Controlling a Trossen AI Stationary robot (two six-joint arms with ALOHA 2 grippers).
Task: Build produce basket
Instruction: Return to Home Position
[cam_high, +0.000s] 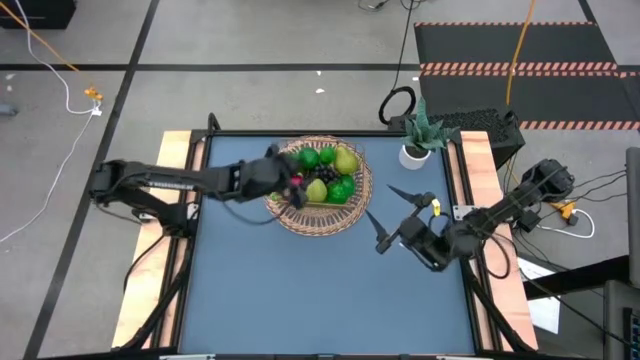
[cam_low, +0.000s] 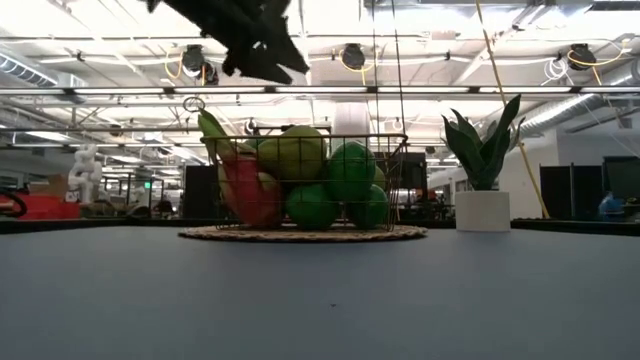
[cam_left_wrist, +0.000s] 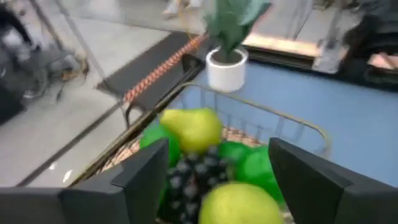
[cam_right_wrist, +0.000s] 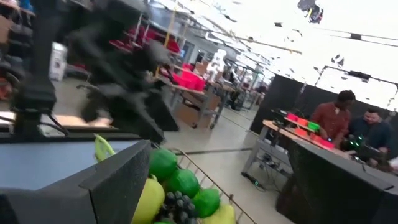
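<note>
The wire basket stands on a round wicker mat at the table's far middle, holding the produce: two yellow-green pears, round green fruits, a dark grape bunch and a pink dragon fruit. My left gripper hovers open over the basket's left part, above the fruit. None of the produce lies between its fingers. My right gripper stands open above the table to the right of the basket, pointing toward it.
A small white pot with a green plant stands at the far right, close to the basket. Bare blue table lies toward the near edge. People stand at benches in the room beyond.
</note>
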